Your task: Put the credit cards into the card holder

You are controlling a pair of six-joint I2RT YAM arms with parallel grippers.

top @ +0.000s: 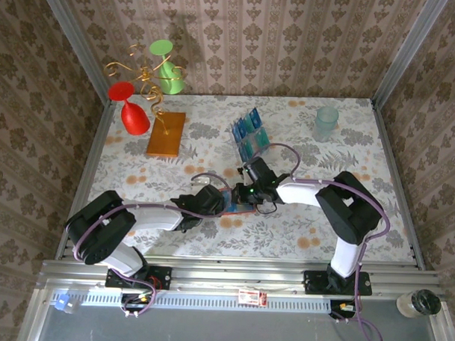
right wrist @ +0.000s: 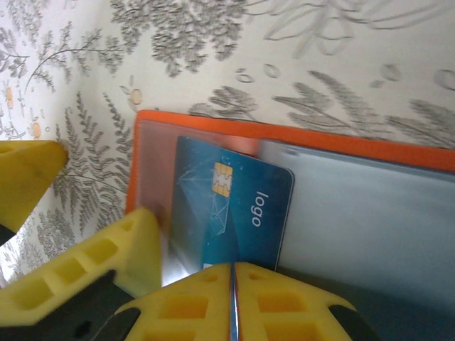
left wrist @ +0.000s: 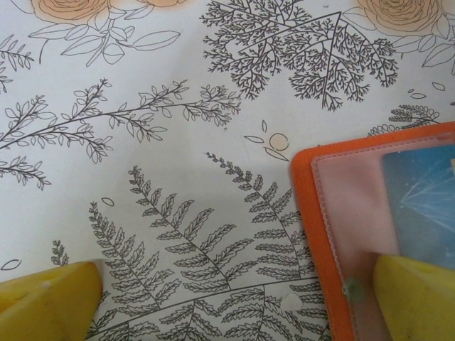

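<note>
One card holder (right wrist: 284, 133) lies open on the floral bench (top: 378, 146), near its front edge, with a stitched orange-red rim around smooth grey-blue pockets. One dark blue credit card (right wrist: 227, 206), glossy with a gold chip, lies flat over the pockets; I cannot tell if it is slotted in. The right hand (right wrist: 233, 298) is pressed together, its fingertips at the card's near edge. The left hand (left wrist: 231, 302) is spread wide, one yellow finger (left wrist: 416, 298) on the holder. More blue cards (top: 248, 126), too crowded to count, stand in one clear rack (top: 252, 145).
</note>
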